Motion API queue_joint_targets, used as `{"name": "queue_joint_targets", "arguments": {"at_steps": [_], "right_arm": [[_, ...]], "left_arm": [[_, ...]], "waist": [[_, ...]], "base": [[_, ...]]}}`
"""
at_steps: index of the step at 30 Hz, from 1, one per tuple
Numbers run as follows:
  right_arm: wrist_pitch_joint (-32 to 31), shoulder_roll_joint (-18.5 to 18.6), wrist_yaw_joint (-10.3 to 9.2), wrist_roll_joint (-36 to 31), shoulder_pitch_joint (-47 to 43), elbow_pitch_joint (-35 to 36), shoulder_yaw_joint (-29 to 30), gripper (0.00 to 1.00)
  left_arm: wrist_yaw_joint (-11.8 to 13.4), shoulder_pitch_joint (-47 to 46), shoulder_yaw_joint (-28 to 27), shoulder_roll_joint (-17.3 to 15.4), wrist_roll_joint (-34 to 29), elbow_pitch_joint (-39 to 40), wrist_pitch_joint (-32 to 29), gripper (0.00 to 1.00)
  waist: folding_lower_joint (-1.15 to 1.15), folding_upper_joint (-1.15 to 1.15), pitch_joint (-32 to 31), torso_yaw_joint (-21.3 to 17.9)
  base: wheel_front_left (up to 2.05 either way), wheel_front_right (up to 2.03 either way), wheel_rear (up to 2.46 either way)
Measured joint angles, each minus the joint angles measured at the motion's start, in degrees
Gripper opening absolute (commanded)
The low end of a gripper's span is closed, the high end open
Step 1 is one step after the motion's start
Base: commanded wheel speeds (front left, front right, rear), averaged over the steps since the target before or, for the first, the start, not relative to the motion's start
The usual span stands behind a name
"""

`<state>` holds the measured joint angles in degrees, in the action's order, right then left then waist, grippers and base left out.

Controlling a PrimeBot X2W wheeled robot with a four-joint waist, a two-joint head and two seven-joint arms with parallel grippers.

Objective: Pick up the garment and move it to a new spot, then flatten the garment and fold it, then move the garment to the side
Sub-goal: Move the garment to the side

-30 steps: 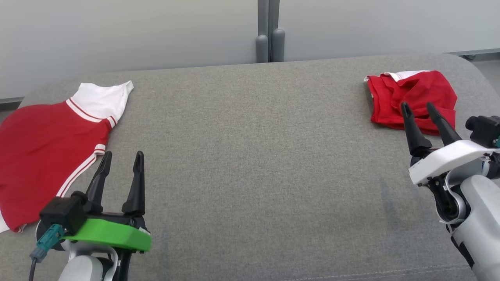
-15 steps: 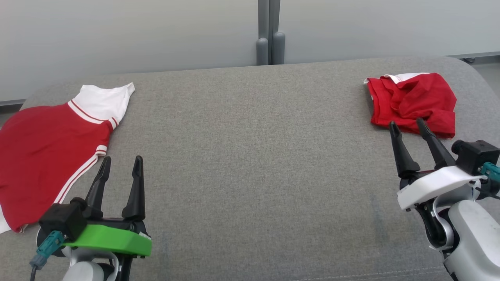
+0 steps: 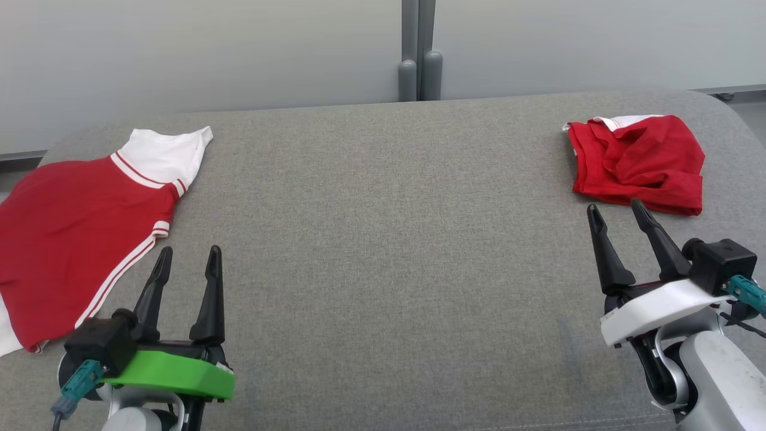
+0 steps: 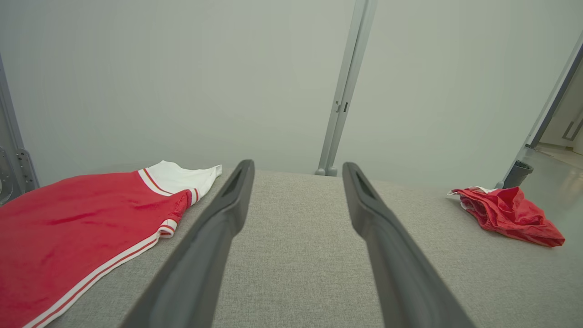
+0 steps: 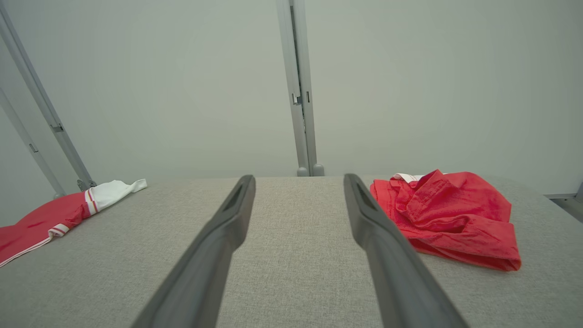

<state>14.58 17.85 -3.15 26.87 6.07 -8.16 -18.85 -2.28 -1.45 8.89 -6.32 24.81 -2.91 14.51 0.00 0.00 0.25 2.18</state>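
Right, both claws sit idle at the near edge of the grey cushion (image 3: 383, 251). The left claw (image 3: 190, 252) has its fingers apart and nothing between them, and the right claw (image 3: 616, 208) is the same. There are two red pieces on the cushion. A red shirt (image 3: 72, 227) with white trim lies spread at the far left, its striped edge just beside the left claw and its outer part running off the head view. A red bundle (image 3: 640, 161) lies at the far right, just beyond the right claw's tips and not touched by them. The bundle looks loosely folded and set aside, so I judge the shirt to be the piece to pick up, though you can't be sure from here. Take it with the left claw, which is nearer. Aim for the striped edge or the white sleeve, where the cloth is easy to see. Come down steeply and pinch the fabric only, because the cushion is soft and the tips may dig in. Check that the cloth is caught before you lift. Raise it enough that the trailing hem doesn't drag, then carry it to the bare middle. Keep the right claw free for the spreading.
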Motion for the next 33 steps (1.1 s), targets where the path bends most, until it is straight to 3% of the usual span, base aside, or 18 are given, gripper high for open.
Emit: {"name": "queue_joint_targets", "arguments": {"at_steps": [33], "right_arm": [[0.0, -1.7, -0.57, -3.8, -4.5, 5.7, 2.1, 1.00]], "left_arm": [[-0.8, 0.4, -1.5, 0.5, -1.4, 0.0, 0.0, 1.00]], "waist": [[0.00, 0.00, 0.3, 0.1]], "base": [[0.00, 0.00, 0.00]]}}
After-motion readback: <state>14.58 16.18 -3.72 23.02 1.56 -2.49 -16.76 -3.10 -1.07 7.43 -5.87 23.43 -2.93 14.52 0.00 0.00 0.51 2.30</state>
